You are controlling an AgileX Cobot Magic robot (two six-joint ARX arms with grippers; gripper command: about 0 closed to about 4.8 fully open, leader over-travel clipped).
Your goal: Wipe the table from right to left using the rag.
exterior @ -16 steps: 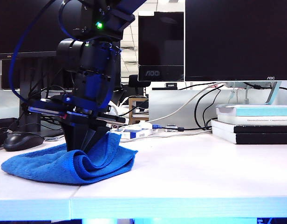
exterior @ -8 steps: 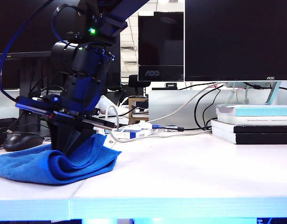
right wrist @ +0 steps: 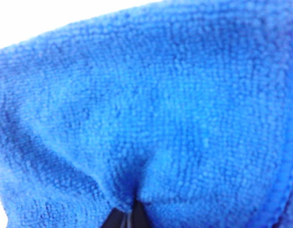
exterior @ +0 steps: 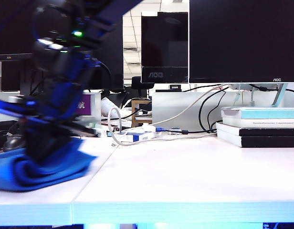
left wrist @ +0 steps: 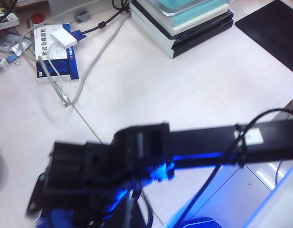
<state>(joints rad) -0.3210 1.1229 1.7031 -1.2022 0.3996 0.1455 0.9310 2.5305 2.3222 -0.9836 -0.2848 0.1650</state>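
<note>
1. Exterior view: right gripper (exterior: pixel 42 150) blurred at the far left of the worktop (exterior: pixel 185 176), fingers pinched together on a fold of the rag (exterior: pixel 39 169).
2. Rag bunched under that gripper at the left end of the worktop, beyond the seam (exterior: pixel 97 174), touching the surface, with its left part cut off by the picture's edge.
3. Right wrist view: filled with the rag (right wrist: pixel 151 109), cloth gathered into a pleat where the dark fingertips (right wrist: pixel 125 219) bite it.
4. Left wrist view: raised above the worktop (left wrist: pixel 184 90), looking down on the right arm (left wrist: pixel 194 142) reaching across; left gripper's fingers shut on nothing.
5. Likely near the end of the stroke; little worktop left on that side, as far as can be judged.
6. Keep the pinch firm and the cloth pressed flat, not dragged by one corner.
7. Keep the path straight, clear of the cable (exterior: pixel 113 129) and the mouse (exterior: pixel 11 141) behind.
8. Slow down before the edge; risk of pulling the rag off the worktop.
</note>
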